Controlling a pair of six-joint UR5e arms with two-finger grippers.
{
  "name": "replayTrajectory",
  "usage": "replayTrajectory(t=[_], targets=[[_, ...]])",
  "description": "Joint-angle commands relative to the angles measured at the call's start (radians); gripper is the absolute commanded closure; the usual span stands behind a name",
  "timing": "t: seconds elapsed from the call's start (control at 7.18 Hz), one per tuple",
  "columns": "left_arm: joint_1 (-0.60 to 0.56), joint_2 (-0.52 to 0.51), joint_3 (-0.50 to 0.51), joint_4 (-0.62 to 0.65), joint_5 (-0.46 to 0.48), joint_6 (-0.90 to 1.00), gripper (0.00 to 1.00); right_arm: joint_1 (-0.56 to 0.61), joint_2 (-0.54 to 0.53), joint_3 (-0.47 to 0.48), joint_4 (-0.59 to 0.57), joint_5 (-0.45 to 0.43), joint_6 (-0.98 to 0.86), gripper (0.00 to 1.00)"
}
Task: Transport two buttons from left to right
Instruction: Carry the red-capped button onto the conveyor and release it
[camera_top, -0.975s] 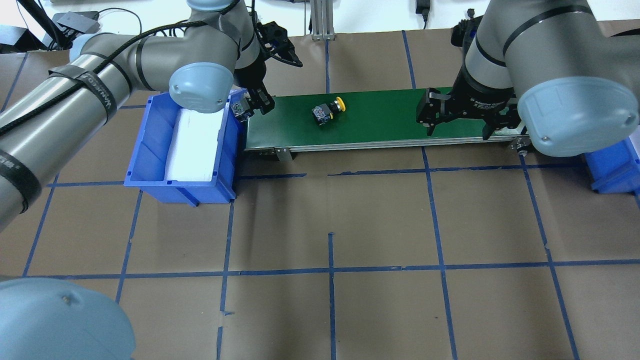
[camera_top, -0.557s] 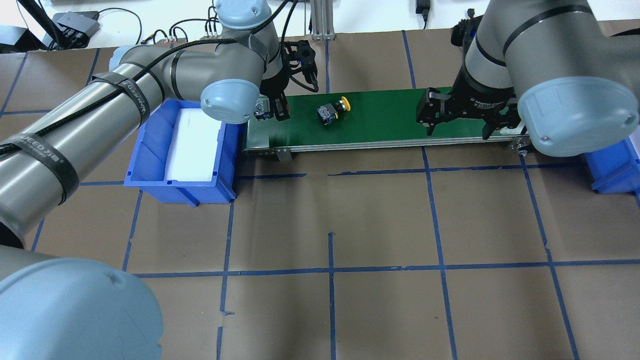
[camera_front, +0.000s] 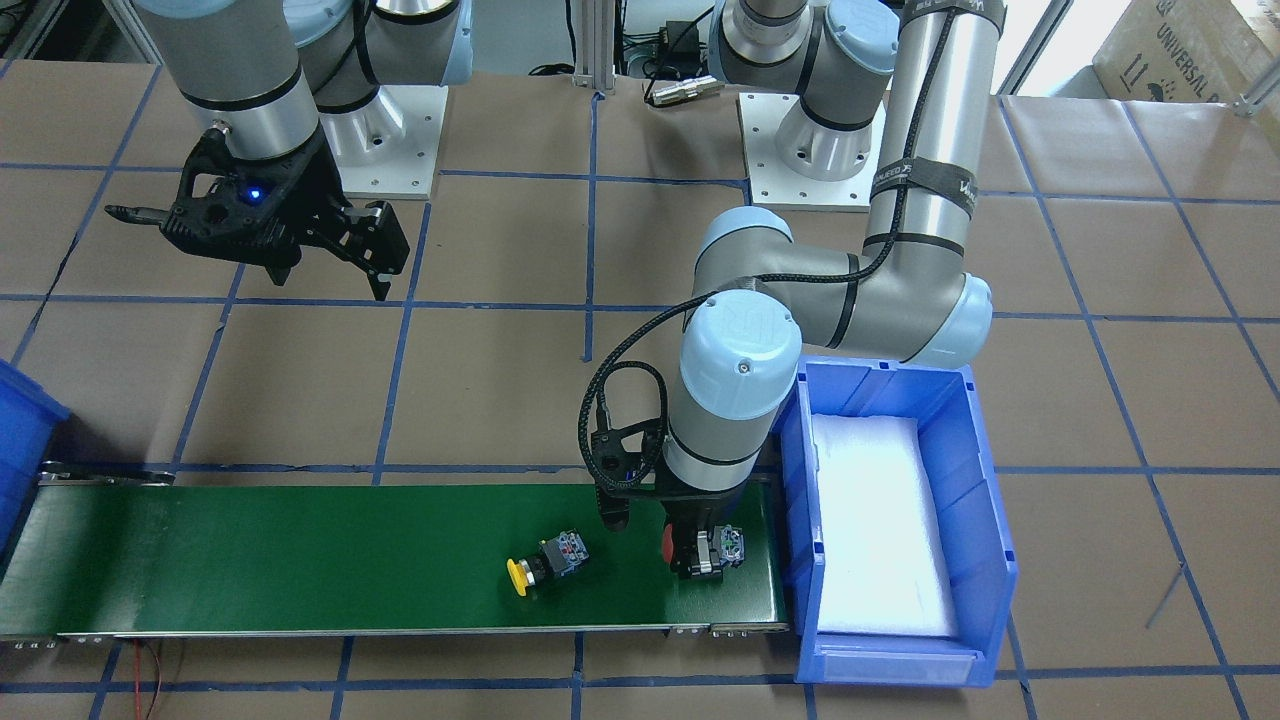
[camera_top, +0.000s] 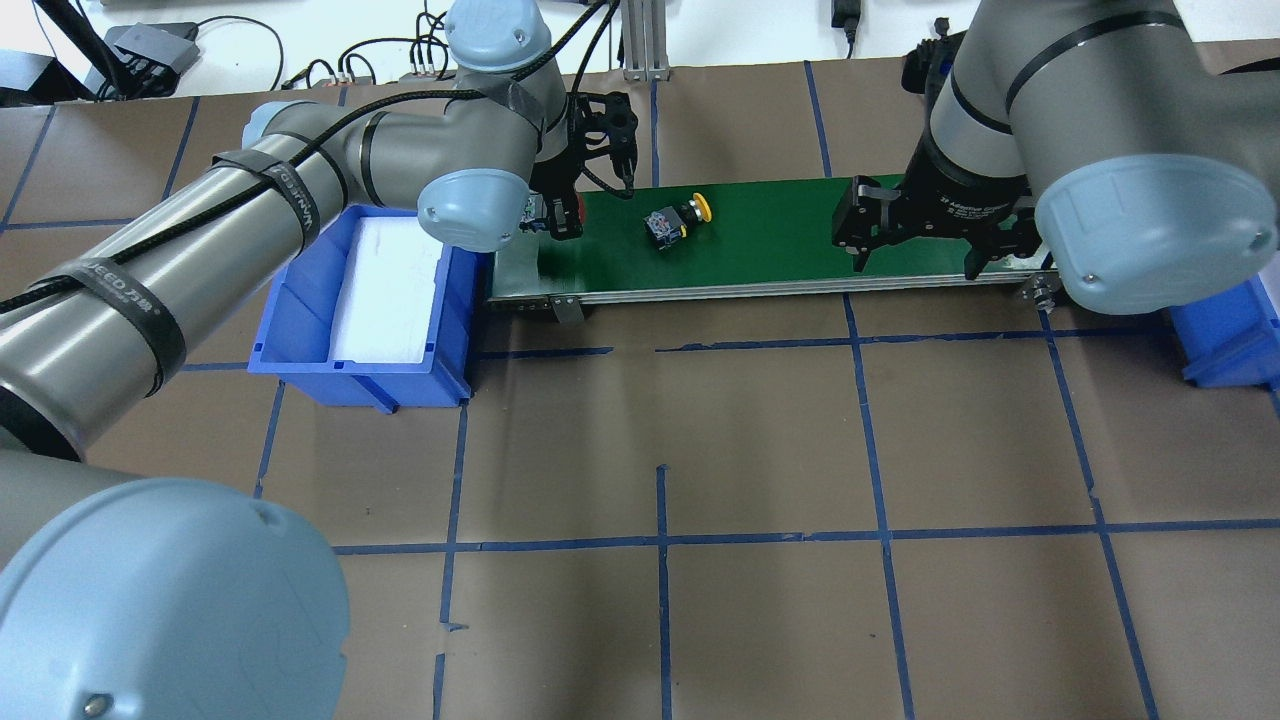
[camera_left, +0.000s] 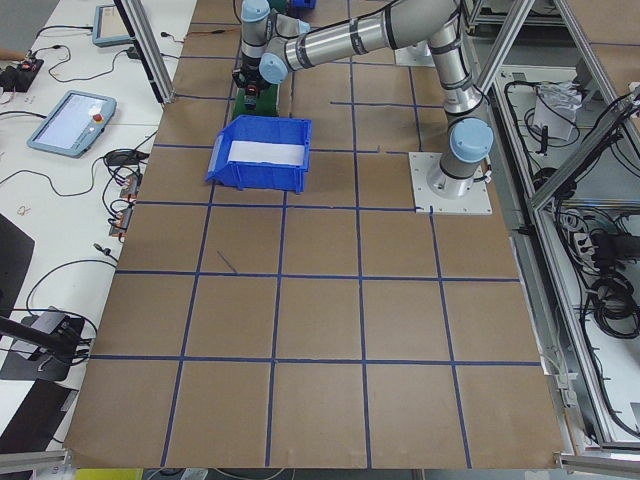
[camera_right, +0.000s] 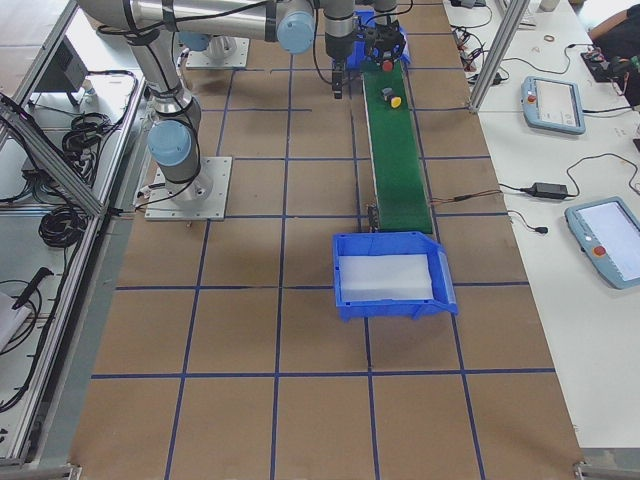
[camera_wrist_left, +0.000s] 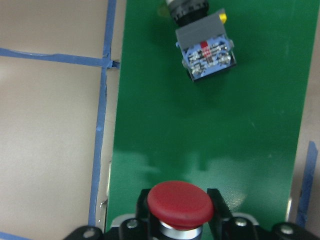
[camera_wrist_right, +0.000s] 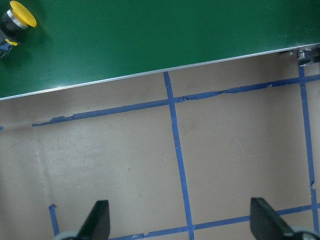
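Note:
The red button (camera_wrist_left: 181, 202) is held in my left gripper (camera_wrist_left: 181, 212), which is shut on it low over the left end of the green conveyor belt (camera_top: 780, 240). It also shows in the front view (camera_front: 668, 541) under my left gripper (camera_front: 700, 558). The yellow button (camera_top: 675, 220) lies on its side on the belt, just right of the left gripper (camera_top: 555, 215); it also shows in the front view (camera_front: 548, 563) and the left wrist view (camera_wrist_left: 205, 50). My right gripper (camera_top: 916, 268) is open and empty near the belt's right end.
A blue bin (camera_top: 300, 300) with white foam lining stands against the belt's left end. Another blue bin (camera_top: 1225, 335) sits at the belt's right end, partly hidden by the right arm. Brown paper with blue tape lines covers the table.
My left gripper carried the red button from over the blue bin's edge to above the belt's left end. The yellow button shifted rightward along the belt. The right arm has not moved.

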Motion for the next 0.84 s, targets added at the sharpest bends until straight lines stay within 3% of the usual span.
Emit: replayTrajectory(t=[0.0, 0.14, 0.42, 0.7], targets=[[0.000, 0.002, -0.024, 0.001, 0.002, 0.002, 0.31, 0.000, 0.000, 0.000, 0.001, 0.000, 0.000, 0.00], [0.000, 0.013, -0.027, 0.001, 0.003, 0.002, 0.11, 0.000, 0.000, 0.001, 0.002, 0.000, 0.000, 0.00], [0.008, 0.077, -0.028, -0.015, 0.008, -0.028, 0.07, -0.002, 0.000, 0.001, 0.002, 0.000, 0.000, 0.00], [0.137, 0.300, -0.083, -0.271, 0.008, -0.077, 0.00, -0.002, 0.002, 0.001, 0.001, -0.002, 0.000, 0.00]])
